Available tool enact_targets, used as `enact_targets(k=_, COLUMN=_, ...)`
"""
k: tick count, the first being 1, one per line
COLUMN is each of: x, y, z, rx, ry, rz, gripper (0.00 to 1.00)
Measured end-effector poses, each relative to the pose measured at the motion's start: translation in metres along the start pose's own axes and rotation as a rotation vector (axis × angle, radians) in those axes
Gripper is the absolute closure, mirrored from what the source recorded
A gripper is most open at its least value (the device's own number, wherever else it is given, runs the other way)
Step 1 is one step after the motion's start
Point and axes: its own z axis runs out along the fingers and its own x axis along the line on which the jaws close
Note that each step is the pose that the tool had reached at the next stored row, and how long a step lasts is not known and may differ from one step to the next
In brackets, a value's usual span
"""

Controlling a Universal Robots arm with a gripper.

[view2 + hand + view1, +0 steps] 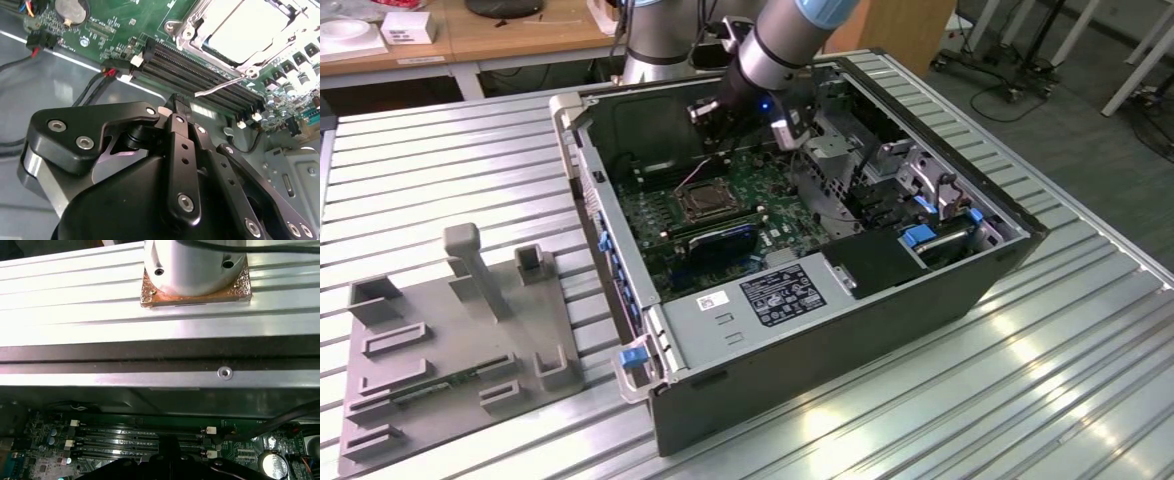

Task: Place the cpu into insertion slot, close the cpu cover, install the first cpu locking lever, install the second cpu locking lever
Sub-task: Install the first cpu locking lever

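The cpu (245, 25) lies flat, silver top upward, in the insertion slot (700, 202), just beside the memory slots (200, 67). The cpu cover (200, 20) frames it. A thin locking lever (215, 90) runs crosswise over those slots. The hand (180, 102), pressed together and empty, hangs near them.

Grey fixture plate (447, 345) on ribbed table (440, 170); coin cell (71, 9), probably battery, near memory slots (200, 72).

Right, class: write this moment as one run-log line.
gripper shut, holding nothing, near memory slots | cpu seated | cpu cover closed over it
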Motion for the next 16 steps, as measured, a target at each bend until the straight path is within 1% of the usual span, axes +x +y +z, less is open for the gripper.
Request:
enact_targets(k=1, x=0.0002, y=0.0004, z=-0.001, rx=-0.0021, ry=0.0001, rz=-0.001, gripper=0.89)
enact_targets(k=4, x=0.0004, y=0.0009, z=-0.002, rx=-0.0035, ry=0.0001, rz=-0.001, gripper=0.89)
enact_targets(k=12, x=0.0037, y=-0.0031, z=-0.0031, rx=-0.0023, ry=0.0008, rz=-0.006, gripper=0.89)
enact_targets(k=16, x=0.007, y=-0.0048, z=-0.0032, rx=-0.0005, ry=0.0035, rz=-0.014, gripper=0.89)
